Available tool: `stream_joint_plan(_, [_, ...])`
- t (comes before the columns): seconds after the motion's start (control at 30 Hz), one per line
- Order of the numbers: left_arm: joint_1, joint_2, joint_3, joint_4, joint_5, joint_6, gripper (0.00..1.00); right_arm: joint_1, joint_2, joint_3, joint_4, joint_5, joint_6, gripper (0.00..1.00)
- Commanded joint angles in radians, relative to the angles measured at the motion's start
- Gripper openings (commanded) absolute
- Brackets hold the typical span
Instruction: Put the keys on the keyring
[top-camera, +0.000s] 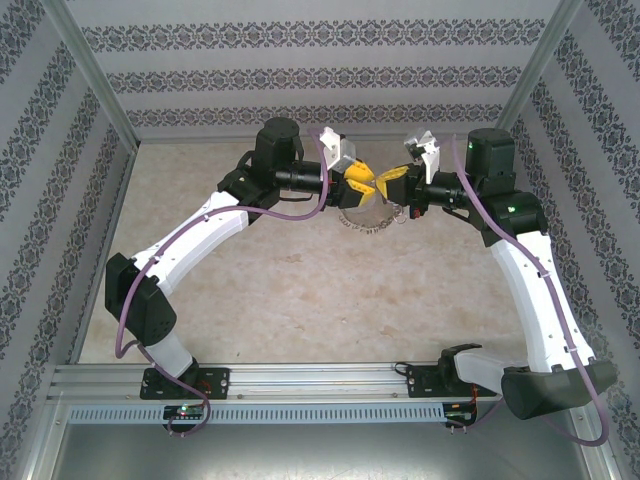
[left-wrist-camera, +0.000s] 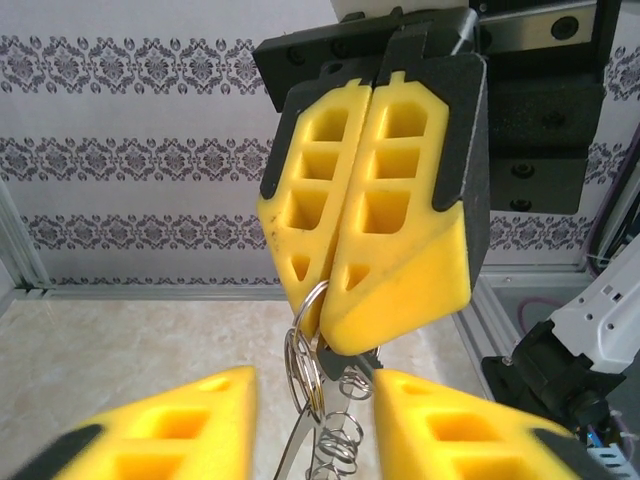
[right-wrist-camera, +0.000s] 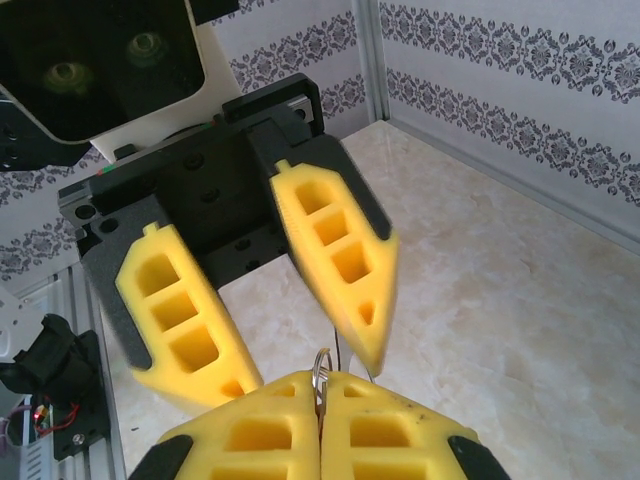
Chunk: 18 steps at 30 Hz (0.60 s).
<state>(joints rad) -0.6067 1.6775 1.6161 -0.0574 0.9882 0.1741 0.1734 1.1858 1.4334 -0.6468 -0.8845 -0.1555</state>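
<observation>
Yellow fingers against grey-on-white damask

The left gripper and right gripper both have bright yellow fingers backed with black, and the keyring is a thin silvery grey. The arms are white with black joints and carry purple cables. The walls are white with horizontal bands of dark grey floral damask. The table is mottled beige, like pale marble, edged by silver aluminium rails.

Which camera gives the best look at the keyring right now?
Left wrist: the keyring hangs close up, pinched by the shut right hand. Top external shows it small and partly hidden. Right wrist shows a sliver between its own fingertips.
</observation>
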Motion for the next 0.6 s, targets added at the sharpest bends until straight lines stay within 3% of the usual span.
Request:
stream_joint_plan(0.0, [0.002, 0.007, 0.019, 0.051, -0.005, -0.01, 0.26, 0.011, -0.024, -0.001, 0.018, -0.027, -0.016, 0.0])
stream_joint_plan(0.2, [0.002, 0.014, 0.027, 0.06, -0.007, -0.01, 0.15, 0.01, -0.031, -0.008, 0.016, -0.023, -0.016, 0.0])
stream_joint_plan(0.33, [0.001, 0.019, 0.032, 0.054, -0.001, -0.004, 0.0, 0.009, -0.034, -0.011, 0.018, -0.016, -0.016, 0.0])
stream_joint_plan(0.53, [-0.001, 0.005, 0.016, 0.081, -0.041, -0.01, 0.0, 0.005, -0.04, -0.017, 0.021, -0.022, -0.012, 0.0])
stream_joint_plan(0.57, [-0.001, -0.002, 0.006, 0.096, -0.061, -0.013, 0.0, 0.001, -0.046, -0.022, 0.03, -0.022, 0.0, 0.07])
